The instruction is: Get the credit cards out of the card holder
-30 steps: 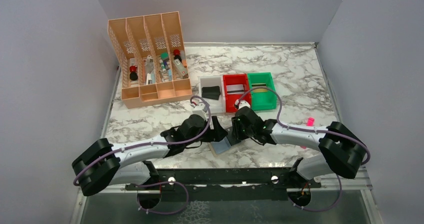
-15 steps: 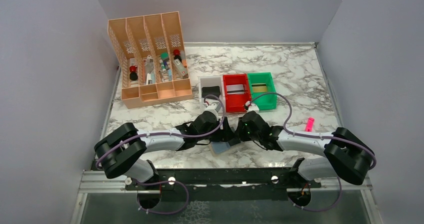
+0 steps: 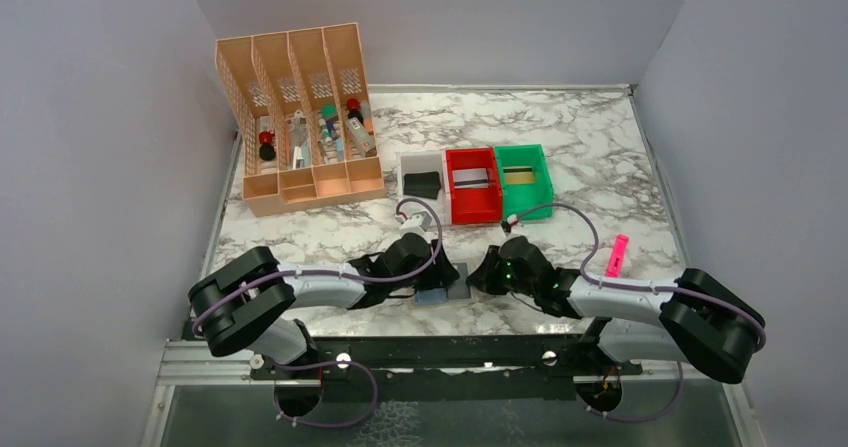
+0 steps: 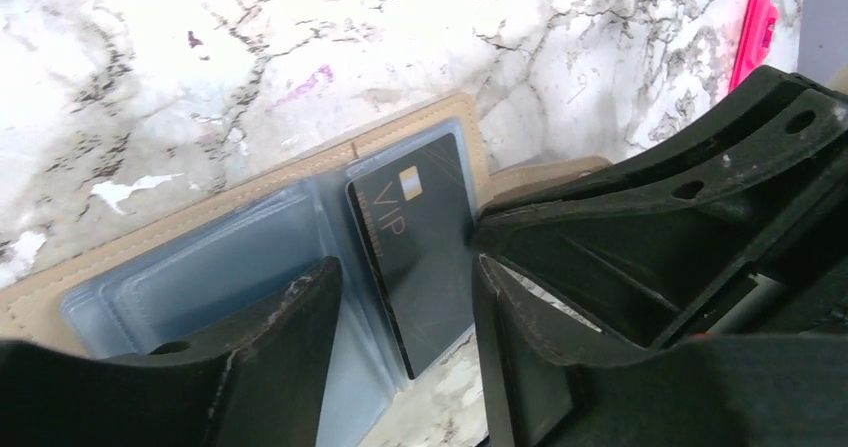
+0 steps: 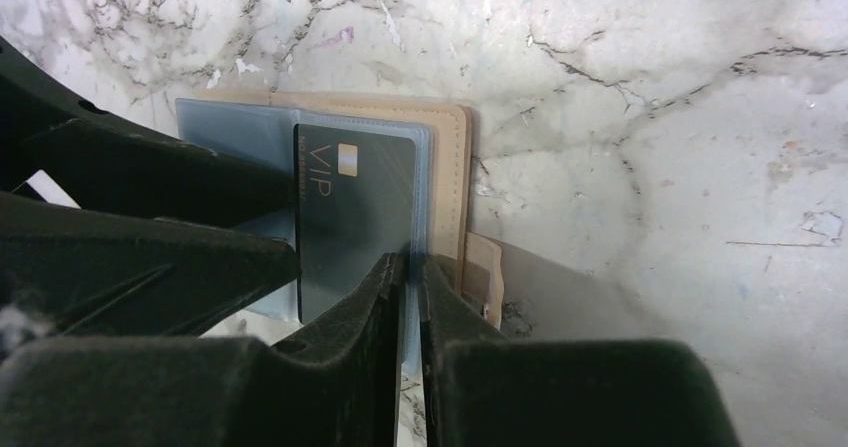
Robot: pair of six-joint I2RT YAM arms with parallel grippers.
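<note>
Sliding the black card [image 5: 355, 207] flat along its pocket should work best while the left gripper [image 4: 400, 267], fingers spread, pins the lining. The right gripper [image 5: 410, 262] is pressed almost together on the card's edge. The tan card holder [image 5: 452, 157] lies open, blue-grey pockets up, at the near middle of the desk [image 5: 650, 117].

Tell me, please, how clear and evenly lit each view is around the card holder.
Top external view: evenly lit and sharp, though the card holder is tiny and partly hidden. Left wrist view: VIP on the black card reads clearly, the marble table glares. Right wrist view: the right gripper's fingers loom dark and soft.
</note>
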